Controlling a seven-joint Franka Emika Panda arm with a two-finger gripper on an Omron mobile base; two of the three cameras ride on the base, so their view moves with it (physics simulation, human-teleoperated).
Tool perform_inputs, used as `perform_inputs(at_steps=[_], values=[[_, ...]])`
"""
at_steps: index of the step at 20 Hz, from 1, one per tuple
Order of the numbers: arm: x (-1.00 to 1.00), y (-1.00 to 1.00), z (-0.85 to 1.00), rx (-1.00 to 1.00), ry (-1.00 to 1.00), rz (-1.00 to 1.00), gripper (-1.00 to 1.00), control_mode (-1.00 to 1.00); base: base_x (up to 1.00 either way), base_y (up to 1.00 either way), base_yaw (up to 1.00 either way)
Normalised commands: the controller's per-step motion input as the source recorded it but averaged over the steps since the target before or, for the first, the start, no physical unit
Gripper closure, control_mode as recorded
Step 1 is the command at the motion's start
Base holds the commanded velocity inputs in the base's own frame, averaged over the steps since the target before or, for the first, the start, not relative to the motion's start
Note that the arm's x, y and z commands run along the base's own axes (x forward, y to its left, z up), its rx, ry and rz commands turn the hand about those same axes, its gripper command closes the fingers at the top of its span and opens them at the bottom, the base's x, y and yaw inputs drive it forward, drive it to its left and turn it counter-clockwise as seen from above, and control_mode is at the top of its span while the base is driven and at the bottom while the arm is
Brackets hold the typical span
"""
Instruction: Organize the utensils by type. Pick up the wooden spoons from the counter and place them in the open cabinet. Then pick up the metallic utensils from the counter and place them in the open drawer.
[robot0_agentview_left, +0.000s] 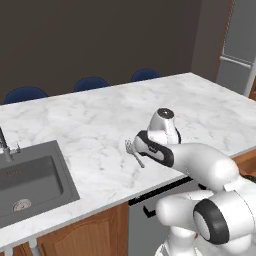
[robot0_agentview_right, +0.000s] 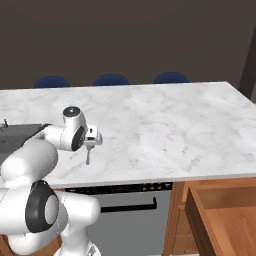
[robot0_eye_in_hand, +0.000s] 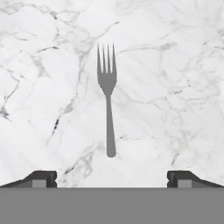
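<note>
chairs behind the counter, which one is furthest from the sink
The blue chair at the right end of the row in the left base view. The other two sit further left, closer to the sink at the counter's left end.

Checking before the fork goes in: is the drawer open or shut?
Open. The drawer stands pulled out below the counter, its plain wooden bottom showing.

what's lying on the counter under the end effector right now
A grey metal fork lies flat on the marble counter, ahead of the open end effector fingertips. The arm covers the counter nearer the robot.
</note>
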Motion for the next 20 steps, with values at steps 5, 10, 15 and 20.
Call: perform_inputs(at_steps=[5, 10, 15, 20], values=[[0.29, 0.16, -0.24, 0.00, 0.01, 0.00, -1.00, -1.00, 0.00, 0.00, 0.00], [0.22, 0.00, -0.21, 0.00, 0.04, 0.00, -1.00, -1.00, 0.00, 0.00, 0.00], [0.31, 0.00, -0.31, 0.00, 0.04, 0.00, -1.00, -1.00, 0.00, 0.00, 0.00], [0.32, 0.04, -0.29, 0.00, 0.10, 0.00, -1.00, -1.00, 0.00, 0.00, 0.00]])
